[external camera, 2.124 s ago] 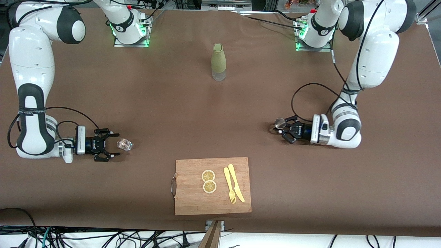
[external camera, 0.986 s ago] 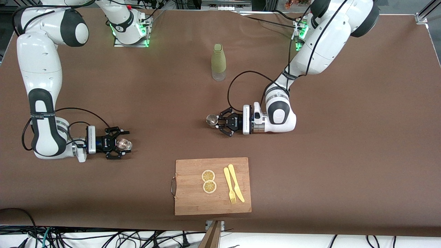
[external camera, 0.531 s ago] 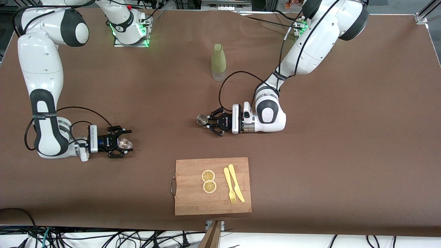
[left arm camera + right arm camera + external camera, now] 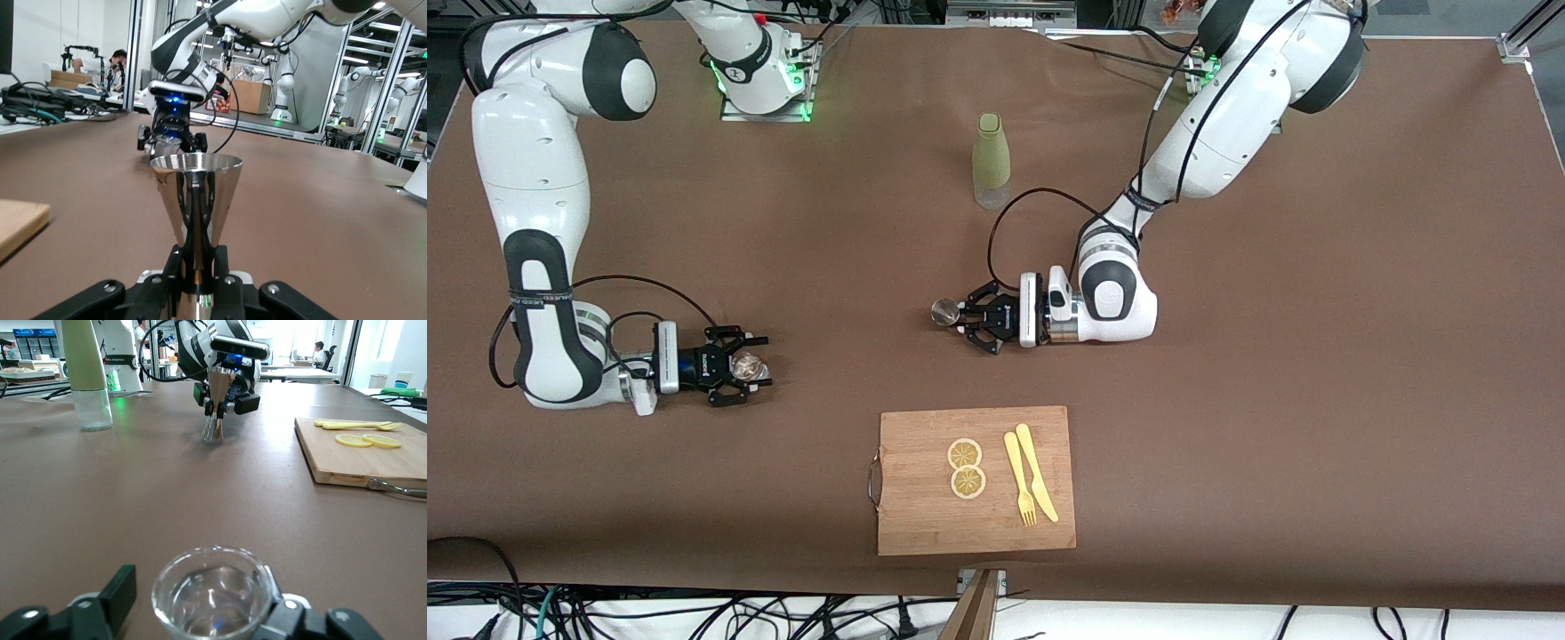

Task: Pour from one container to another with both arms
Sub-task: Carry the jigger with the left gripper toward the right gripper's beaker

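Grippers flank our table: our left gripper clenches a steel jigger upright above mid-table, while our right gripper, fingers apart, straddles a glass cup near its end; we should close squarely before lifting.

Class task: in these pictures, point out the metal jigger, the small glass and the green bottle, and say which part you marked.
metal jigger (image 4: 195, 200), left wrist view, on its upper cone.
small glass (image 4: 213, 599), right wrist view, on its front wall.
green bottle (image 4: 991, 156), front view, on its green body.
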{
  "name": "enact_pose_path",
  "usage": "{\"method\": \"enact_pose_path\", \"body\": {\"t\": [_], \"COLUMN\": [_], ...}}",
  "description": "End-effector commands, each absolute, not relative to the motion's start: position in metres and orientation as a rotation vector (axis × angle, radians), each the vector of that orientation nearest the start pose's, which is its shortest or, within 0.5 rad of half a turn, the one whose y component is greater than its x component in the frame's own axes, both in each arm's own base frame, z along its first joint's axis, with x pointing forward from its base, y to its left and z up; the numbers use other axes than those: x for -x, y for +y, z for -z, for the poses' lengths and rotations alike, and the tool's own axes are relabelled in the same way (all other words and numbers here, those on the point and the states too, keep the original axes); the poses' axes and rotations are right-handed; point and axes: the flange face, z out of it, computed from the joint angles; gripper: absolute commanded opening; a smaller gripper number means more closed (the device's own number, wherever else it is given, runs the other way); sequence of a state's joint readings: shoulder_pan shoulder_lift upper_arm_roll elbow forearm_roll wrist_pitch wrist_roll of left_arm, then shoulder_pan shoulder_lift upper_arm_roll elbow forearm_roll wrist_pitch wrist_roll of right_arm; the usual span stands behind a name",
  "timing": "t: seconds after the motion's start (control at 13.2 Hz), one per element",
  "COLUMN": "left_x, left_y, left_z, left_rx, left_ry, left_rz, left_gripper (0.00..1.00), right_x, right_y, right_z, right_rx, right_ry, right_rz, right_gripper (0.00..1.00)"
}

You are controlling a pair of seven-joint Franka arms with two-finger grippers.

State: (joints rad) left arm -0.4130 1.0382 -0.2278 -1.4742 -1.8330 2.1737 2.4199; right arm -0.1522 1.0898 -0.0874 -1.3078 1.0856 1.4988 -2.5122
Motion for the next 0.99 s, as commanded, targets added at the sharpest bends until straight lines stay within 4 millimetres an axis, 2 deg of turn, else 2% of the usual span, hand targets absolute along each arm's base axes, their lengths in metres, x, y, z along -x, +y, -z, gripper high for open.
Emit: {"method": "enact_pose_path", "body": {"t": [0.0,0.08,0.3,0.53,0.68,0.91], "left_x": [-0.564,-0.564,-0.565,-0.561,-0.556,-0.556], "left_y": [-0.437,-0.444,-0.45,-0.459,-0.465,-0.466], "left_z": [-0.078,-0.081,-0.086,-0.089,-0.088,-0.088], "left_rx": [-1.469,-1.462,-1.465,-1.469,-1.481,-1.489], "left_ry": [-1.225,-1.22,-1.185,-1.177,-1.149,-1.151], "left_rz": [-1.093,-1.095,-1.109,-1.112,-1.113,-1.112], "left_gripper": [0.0,0.0,0.0,0.0,0.0,0.0], "right_x": [-0.654,-0.654,-0.653,-0.651,-0.651,-0.65], "right_y": [-0.049,-0.049,-0.05,-0.049,-0.051,-0.053], "right_z": [-0.078,-0.078,-0.078,-0.073,-0.073,-0.071], "right_rx": [1.21,1.212,1.21,1.211,1.215,1.218], "right_ry": [-1.558,-1.558,-1.561,-1.555,-1.555,-1.553], "right_rz": [0.922,0.922,0.919,0.913,0.911,0.91], "right_gripper": [0.65,0.63,0.49,0.44,0.33,0.18]}}
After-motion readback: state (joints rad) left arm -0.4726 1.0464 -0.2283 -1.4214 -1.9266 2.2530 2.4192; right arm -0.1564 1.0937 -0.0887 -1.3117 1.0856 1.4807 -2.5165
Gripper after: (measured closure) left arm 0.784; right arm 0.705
